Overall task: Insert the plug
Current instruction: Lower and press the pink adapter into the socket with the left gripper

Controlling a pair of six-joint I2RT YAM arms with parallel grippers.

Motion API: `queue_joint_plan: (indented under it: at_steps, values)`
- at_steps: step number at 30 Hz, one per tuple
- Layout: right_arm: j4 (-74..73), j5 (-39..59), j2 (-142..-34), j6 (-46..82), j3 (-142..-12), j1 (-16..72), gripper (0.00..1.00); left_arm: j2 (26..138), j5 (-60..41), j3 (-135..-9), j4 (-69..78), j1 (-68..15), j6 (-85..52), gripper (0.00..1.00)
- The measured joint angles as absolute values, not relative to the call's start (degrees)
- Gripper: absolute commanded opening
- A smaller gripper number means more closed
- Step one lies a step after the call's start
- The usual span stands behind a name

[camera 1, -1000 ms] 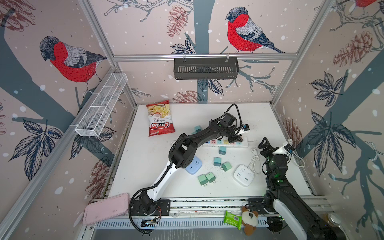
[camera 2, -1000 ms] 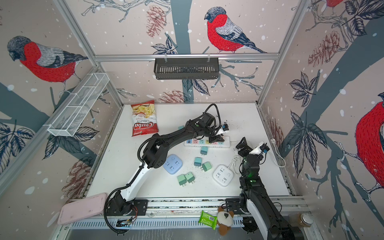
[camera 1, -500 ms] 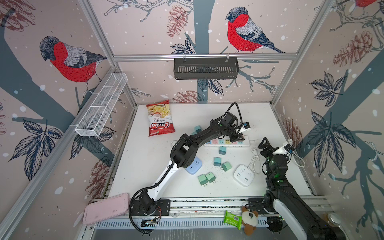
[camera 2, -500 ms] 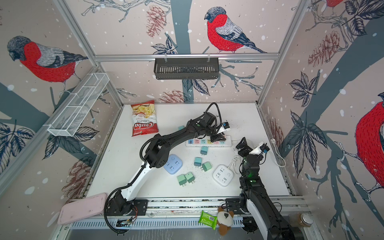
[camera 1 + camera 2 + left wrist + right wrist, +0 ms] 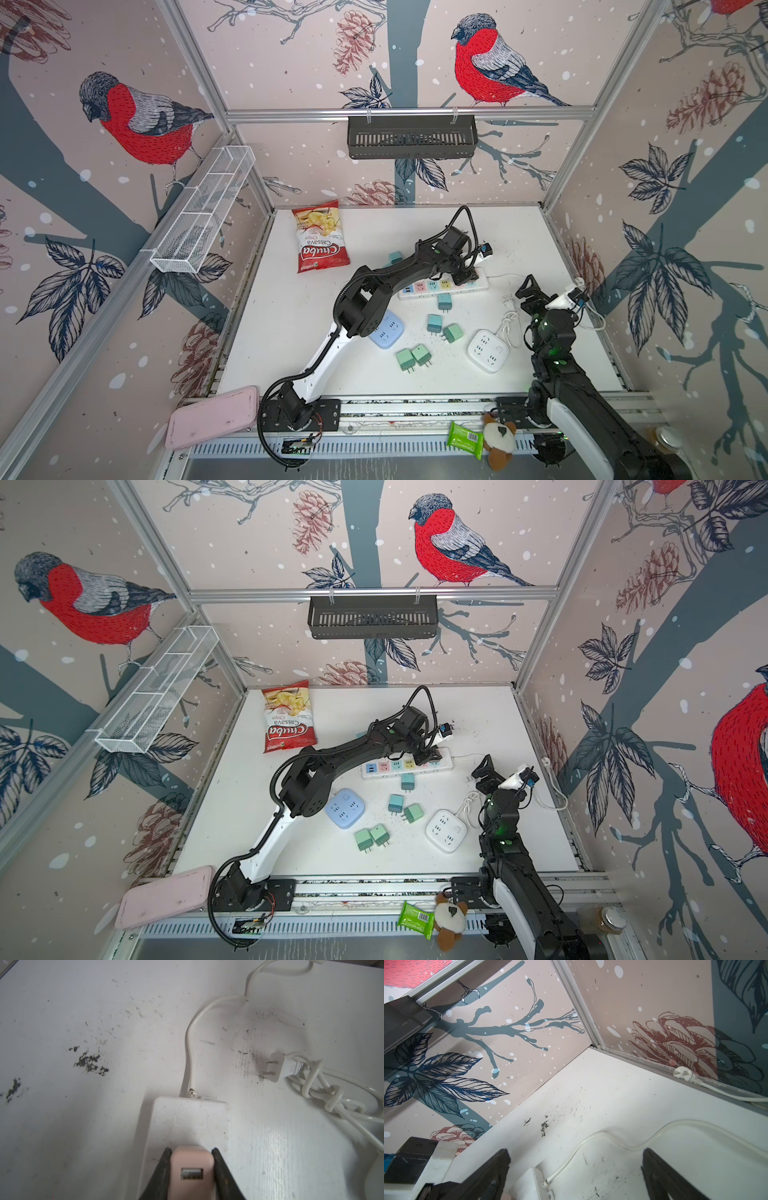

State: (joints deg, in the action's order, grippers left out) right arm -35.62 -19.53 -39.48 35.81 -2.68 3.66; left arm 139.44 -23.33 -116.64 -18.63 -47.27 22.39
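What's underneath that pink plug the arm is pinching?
The white power strip lies right under the pink plug, held by the left gripper. Its prongs and the socket below are hidden by the plug's body.

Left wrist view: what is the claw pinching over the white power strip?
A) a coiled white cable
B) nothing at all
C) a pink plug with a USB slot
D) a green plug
C: the left claw has its two black fingers closed on either side of a pink plug with a USB slot, just above the power strip.
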Motion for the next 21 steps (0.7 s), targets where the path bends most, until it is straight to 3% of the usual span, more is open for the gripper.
queue_joint_plan:
  at_steps: [16,19,20,21]
  values:
    - [-35.6,-19.5,-39.5,35.8,-2.7,3.7,1.00,135.9,-27.1,-107.4,-10.5,-45.6,22.3,0.00]
    - [-35.6,-19.5,-39.5,35.8,-2.7,3.7,1.00,135.5,-26.9,-106.8,-9.9,-45.6,22.3,0.26]
    - [-35.6,-19.5,-39.5,35.8,-2.7,3.7,1.00,135.3,-26.7,-106.7,-9.9,-45.6,22.3,0.82]
    - [-35.6,-19.5,-39.5,35.8,-2.7,3.7,1.00,135.2,-26.5,-106.7,-9.9,-45.6,22.3,0.99]
